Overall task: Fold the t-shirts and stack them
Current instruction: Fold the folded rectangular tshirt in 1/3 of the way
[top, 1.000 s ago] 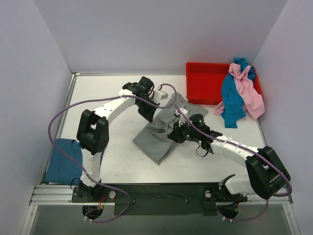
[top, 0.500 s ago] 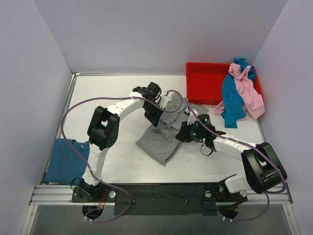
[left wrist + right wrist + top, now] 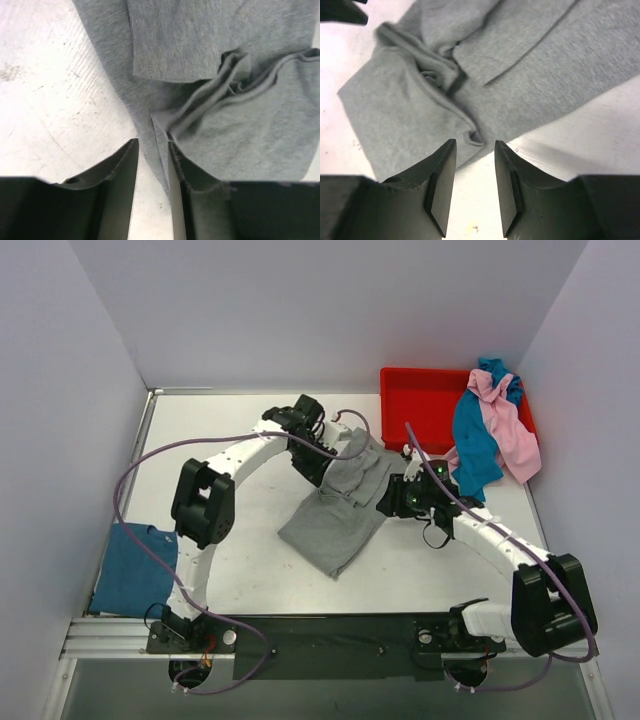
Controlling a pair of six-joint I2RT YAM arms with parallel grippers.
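Observation:
The grey t-shirt (image 3: 335, 520) lies crumpled and partly folded in the middle of the table. My left gripper (image 3: 320, 470) is at its far left edge, my right gripper (image 3: 388, 502) at its right edge. In the left wrist view my left gripper (image 3: 152, 145) has its jaws a little apart, with a thin edge of the grey shirt (image 3: 225, 125) lying between them against the right finger. My right gripper (image 3: 475, 144) is open and empty, its tips just short of a fold of the grey shirt (image 3: 410, 115). The darker blue t-shirt (image 3: 135, 570) lies folded at the front left.
The red bin (image 3: 420, 420) stands at the back right. The teal-blue t-shirt (image 3: 475, 445) and the pink t-shirt (image 3: 512, 435) hang over its right rim. White walls close in the table at the back and both sides.
The grey shirt, held up between both grippers a second ago, has dropped and lies flatter. My right gripper has let go and drawn back to the right. My left gripper shifted slightly.

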